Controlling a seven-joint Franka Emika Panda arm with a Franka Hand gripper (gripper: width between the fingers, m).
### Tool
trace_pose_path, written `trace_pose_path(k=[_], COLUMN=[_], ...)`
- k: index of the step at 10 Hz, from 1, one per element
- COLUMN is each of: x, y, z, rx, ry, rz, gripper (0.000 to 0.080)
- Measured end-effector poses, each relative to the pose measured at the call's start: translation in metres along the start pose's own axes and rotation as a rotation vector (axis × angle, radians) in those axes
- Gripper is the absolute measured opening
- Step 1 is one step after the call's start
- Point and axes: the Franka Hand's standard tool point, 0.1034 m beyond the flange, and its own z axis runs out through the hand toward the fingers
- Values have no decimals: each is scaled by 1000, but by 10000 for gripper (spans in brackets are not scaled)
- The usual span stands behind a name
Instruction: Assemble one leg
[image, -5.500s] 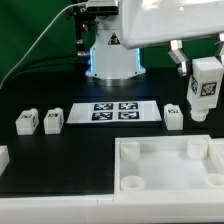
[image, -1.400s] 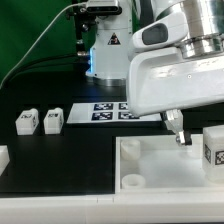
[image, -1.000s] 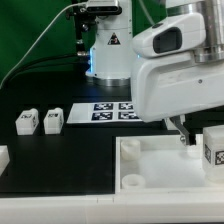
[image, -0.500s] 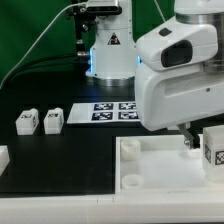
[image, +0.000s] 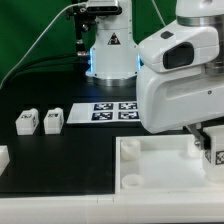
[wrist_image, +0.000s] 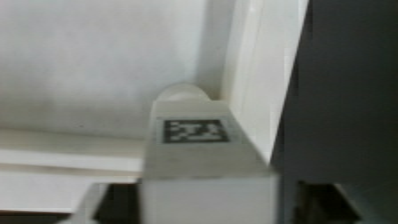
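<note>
In the exterior view, the leg (image: 213, 150) was seen at the exterior view's right edge. It stood unheld at the near right corner of the tray-like part (image: 150, 172) and was partly hidden by the bulky arm (image: 180, 85). Two loose legs (image: 26, 122) were left on the dark counter (image: 70, 160), near the marker board (image: 114, 111).

In the wrist view, the hand (wrist_image: 199, 196) was found open around the leg (wrist_image: 199, 165), with its tag turned to the camera. The dark fingers (wrist_image: 111, 200) stood apart on either side, and the tray-like part's (wrist_image: 89, 70) white wall lay just beyond.

The pick-up was judged done. The leg already stood in its corner socket, so only tightening was taken as left.
</note>
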Motion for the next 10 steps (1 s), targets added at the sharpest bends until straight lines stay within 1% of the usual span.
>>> trace_pose_path(k=[1,5,6,7,10], x=[0,2,3,3,4], y=[1,5,5,7,12], z=[0,0,-1,0,0], rx=[0,-2,0,5,51], ry=[0,15,27,44,59], rz=[2,43,107,321,866], gripper=[308,308,304,304,304])
